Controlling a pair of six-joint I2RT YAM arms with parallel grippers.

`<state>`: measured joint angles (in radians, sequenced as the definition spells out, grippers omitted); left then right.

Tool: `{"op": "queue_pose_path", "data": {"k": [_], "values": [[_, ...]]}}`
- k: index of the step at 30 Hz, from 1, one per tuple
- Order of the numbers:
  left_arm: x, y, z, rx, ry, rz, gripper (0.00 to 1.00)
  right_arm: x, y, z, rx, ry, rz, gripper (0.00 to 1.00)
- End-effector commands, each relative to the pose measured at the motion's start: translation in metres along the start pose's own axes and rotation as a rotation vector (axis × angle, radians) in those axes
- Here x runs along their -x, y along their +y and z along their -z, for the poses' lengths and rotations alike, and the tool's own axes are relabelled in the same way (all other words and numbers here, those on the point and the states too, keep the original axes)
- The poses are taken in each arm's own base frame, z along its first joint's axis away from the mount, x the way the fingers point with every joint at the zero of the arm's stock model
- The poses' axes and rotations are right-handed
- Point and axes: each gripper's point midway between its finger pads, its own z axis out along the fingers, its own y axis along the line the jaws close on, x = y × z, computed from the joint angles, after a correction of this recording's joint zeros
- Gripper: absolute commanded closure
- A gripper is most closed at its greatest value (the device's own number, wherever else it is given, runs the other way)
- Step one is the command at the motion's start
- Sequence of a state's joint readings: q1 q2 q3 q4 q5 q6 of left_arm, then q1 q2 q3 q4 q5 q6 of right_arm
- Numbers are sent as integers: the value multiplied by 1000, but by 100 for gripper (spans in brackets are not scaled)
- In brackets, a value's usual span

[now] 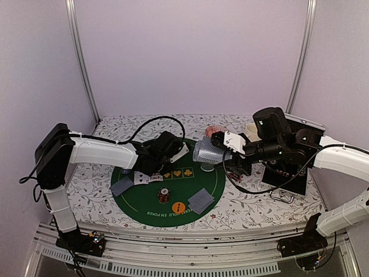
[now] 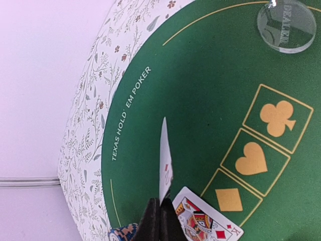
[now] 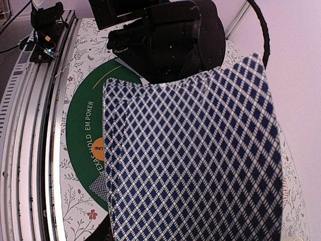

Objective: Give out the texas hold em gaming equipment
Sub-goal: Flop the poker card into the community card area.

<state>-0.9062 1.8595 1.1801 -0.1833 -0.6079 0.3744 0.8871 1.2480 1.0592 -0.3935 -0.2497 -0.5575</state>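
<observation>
playing cards (image 3: 190, 165) | blue-white diamond-check backs | overlapped, in right jaws

I see a green mat (image 1: 138, 193) with gold suit boxes (image 2: 251, 159) on my white, leaf-sprigged worktop (image 1: 242, 208), cards (image 3: 190, 160) with blue-and-white diamond-checked backs, and an orange button (image 1: 179, 205) near the mat's six o'clock.

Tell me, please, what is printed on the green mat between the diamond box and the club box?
The heart box lies between the diamond box and the club box, in one row on the green mat; the left wrist view shows it plainly.
</observation>
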Motion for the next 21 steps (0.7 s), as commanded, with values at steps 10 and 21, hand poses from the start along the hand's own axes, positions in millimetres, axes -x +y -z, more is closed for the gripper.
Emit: {"op": "queue_pose_path", "data": {"k": [10, 21], "values": [[-17, -8, -19, 26, 62, -63, 100, 10, -2, 10, -10, -38, 2, 57], [-27, -56, -12, -164, 19, -51, 100, 7, -1, 9, -6, -30, 0, 57]]}}
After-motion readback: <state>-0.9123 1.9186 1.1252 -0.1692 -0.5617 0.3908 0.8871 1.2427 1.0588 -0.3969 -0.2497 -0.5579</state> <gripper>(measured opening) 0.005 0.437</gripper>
